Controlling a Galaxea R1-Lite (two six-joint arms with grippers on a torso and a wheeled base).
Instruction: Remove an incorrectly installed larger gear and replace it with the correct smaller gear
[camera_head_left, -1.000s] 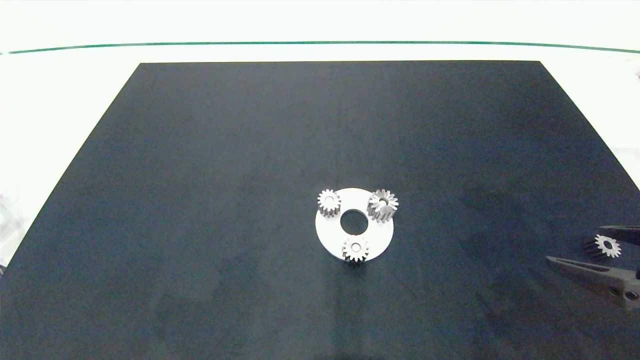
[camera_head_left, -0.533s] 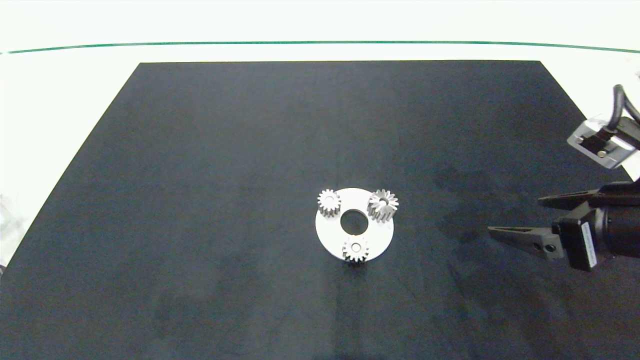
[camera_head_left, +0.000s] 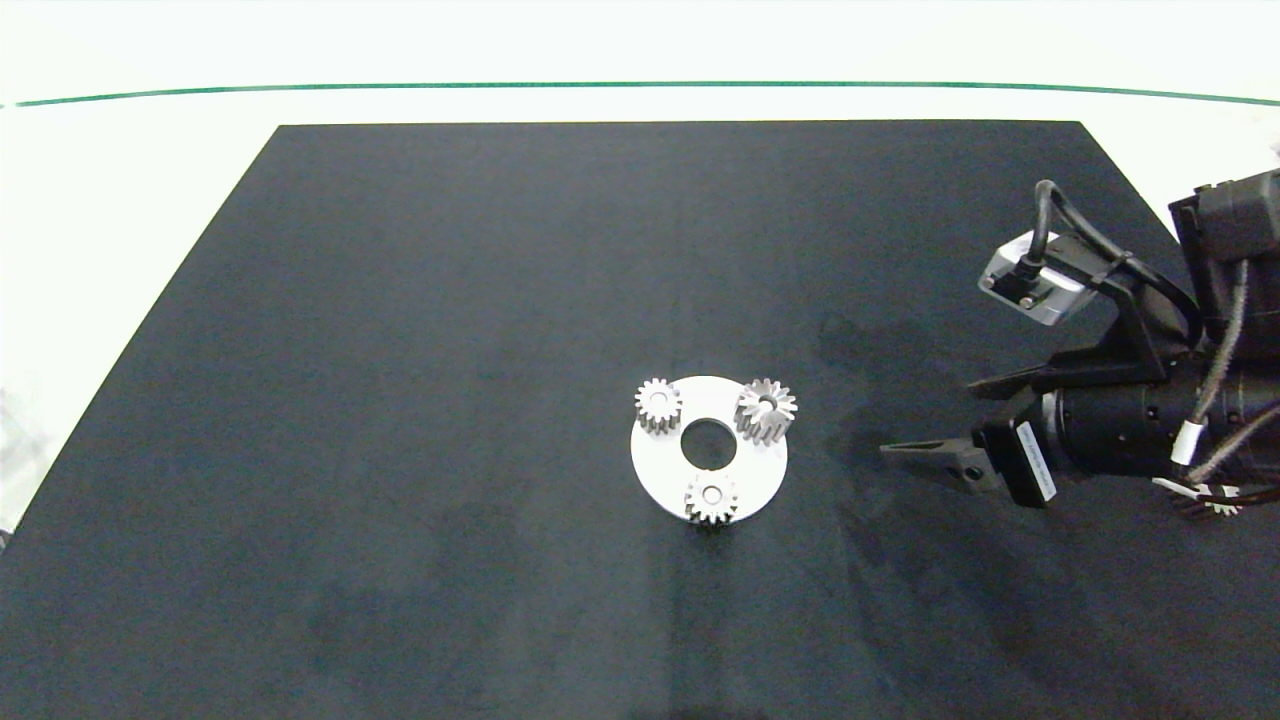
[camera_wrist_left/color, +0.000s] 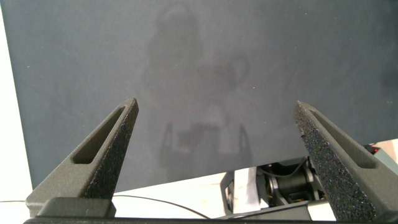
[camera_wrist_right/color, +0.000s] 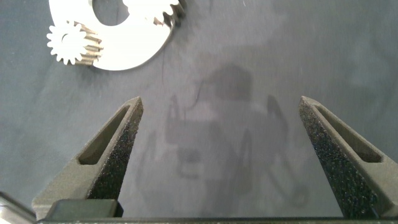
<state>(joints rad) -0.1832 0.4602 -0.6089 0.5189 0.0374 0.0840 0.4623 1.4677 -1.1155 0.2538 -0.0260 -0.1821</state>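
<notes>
- Only the head view shows the larger gear whole, on the white disc; the smaller gear peeks beneath the right arm
- right end effector wide, empty, near the disc; left end effector wide over bare worktop

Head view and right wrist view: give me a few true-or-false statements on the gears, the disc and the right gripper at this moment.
1. The larger gear sits on the white disc. True.
2. The right gripper is shut on a gear. False: its fingers are open and empty.
3. Three gears stand on the disc. True.
4. The right gripper touches the disc. False: it is off to the side, over the dark mat.
5. The left gripper holds the smaller gear. False: it is open and empty.
</notes>
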